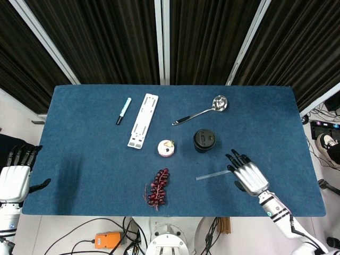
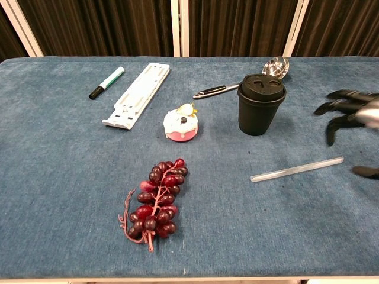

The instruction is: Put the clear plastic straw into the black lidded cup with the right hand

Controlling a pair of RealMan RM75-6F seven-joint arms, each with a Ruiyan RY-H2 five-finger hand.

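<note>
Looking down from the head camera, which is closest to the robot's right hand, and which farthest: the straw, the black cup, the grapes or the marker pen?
From the right hand:
1. Clear straw, just left of its fingers.
2. Black lidded cup, up and left.
3. Grapes, further left, near the front edge.
4. Marker pen, far left, toward the back.
</note>
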